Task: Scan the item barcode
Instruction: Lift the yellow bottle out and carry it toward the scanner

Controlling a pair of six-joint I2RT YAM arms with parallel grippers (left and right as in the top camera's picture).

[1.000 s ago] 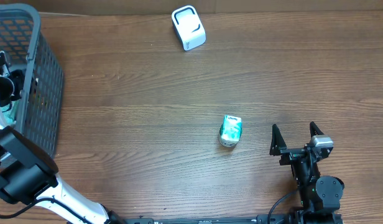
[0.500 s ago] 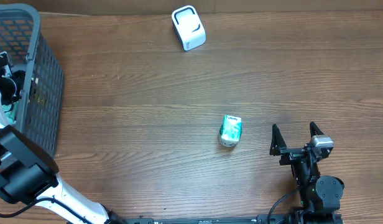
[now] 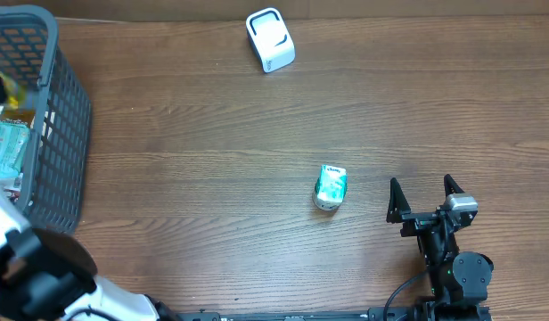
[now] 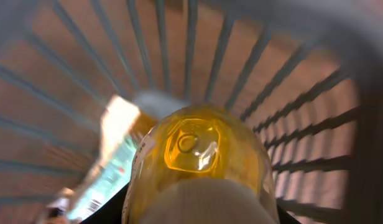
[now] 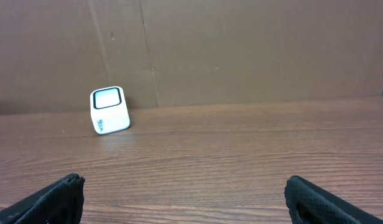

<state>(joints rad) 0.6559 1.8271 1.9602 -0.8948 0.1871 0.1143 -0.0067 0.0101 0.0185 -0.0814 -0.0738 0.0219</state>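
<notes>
A yellow bottle (image 4: 201, 149) with a white cap fills the left wrist view, inside the grey basket (image 4: 303, 124). My left gripper (image 4: 201, 214) is shut on it, with a dark finger against each side. In the overhead view the bottle (image 3: 12, 89) shows as a yellow blur at the basket's (image 3: 69, 116) left edge. The white scanner (image 3: 270, 39) stands at the table's far edge and also shows in the right wrist view (image 5: 109, 110). My right gripper (image 3: 426, 201) rests open near the front edge, nothing between its fingers (image 5: 61, 196).
A teal and white packet (image 3: 331, 186) lies on the table left of the right gripper. Another teal packet (image 3: 7, 147) lies in the basket beside the bottle. Brown cardboard (image 5: 241, 50) backs the table.
The left jaws closed on the yellow bottle in the basket, and the left arm has shifted, blurred in the overhead view. The right arm has not moved.
</notes>
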